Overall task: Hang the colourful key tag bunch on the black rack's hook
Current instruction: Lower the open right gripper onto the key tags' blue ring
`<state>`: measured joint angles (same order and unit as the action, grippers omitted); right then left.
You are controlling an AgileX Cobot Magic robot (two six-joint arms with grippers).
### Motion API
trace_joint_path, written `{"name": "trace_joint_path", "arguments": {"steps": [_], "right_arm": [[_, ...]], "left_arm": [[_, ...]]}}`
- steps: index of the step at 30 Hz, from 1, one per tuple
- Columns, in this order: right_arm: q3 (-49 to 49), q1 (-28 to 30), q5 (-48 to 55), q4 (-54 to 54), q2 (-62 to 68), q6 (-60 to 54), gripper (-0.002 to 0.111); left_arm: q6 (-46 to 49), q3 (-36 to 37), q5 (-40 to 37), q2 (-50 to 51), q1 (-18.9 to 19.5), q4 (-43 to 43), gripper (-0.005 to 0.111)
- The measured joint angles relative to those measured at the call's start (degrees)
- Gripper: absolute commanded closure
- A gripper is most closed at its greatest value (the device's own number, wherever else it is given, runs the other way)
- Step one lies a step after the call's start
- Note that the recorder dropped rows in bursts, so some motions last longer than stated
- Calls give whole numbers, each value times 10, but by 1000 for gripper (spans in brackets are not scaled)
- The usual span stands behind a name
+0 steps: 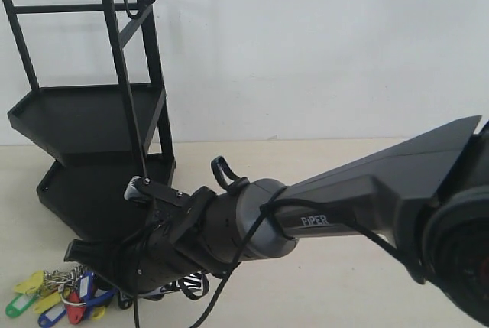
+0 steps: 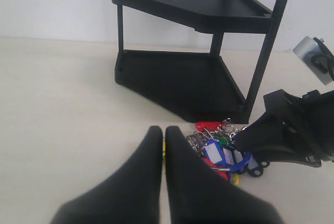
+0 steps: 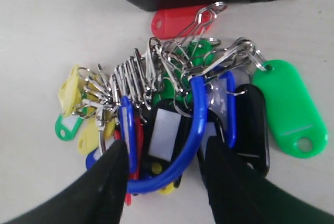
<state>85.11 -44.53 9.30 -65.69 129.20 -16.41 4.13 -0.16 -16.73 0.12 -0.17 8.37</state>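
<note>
Right hand point(image 3: 166, 152), fingers apart, straddling the blue loop point(image 3: 194, 125) of the colourful key tag bunch point(image 3: 172, 104). The bunch lies on the counter point(image 1: 328, 297) at near left, just in front of the black rack point(image 1: 92, 114). Left hand point(image 2: 163, 136), fingers together and empty, is held up away from the bunch. Close squarely on the loop alone, clear of the rings, so it hangs open for the hook point(image 1: 139, 13) high on the rack.
</note>
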Motion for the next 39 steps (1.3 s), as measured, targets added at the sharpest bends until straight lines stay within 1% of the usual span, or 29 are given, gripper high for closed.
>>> {"name": "trace_joint_path", "arguments": {"steps": [5, 9, 11, 15, 16, 17, 31, 39], "right_arm": [[27, 0, 11, -8, 29, 0, 63], [44, 0, 23, -8, 37, 0, 65], [45, 0, 24, -8, 39, 0, 73], [45, 0, 25, -8, 40, -1, 101], [45, 0, 25, -8, 40, -3, 106], [45, 0, 25, -8, 40, -6, 108], [49, 0, 54, -2, 37, -16, 108], [24, 0, 63, 53, -24, -16, 108]], "left_arm": [[0, 0, 0, 0, 0, 0, 102], [0, 0, 0, 0, 0, 0, 102], [0, 0, 0, 0, 0, 0, 102], [0, 0, 0, 0, 0, 0, 102], [0, 0, 0, 0, 0, 0, 102], [0, 0, 0, 0, 0, 0, 102], [0, 0, 0, 0, 0, 0, 102], [0, 0, 0, 0, 0, 0, 102]]}}
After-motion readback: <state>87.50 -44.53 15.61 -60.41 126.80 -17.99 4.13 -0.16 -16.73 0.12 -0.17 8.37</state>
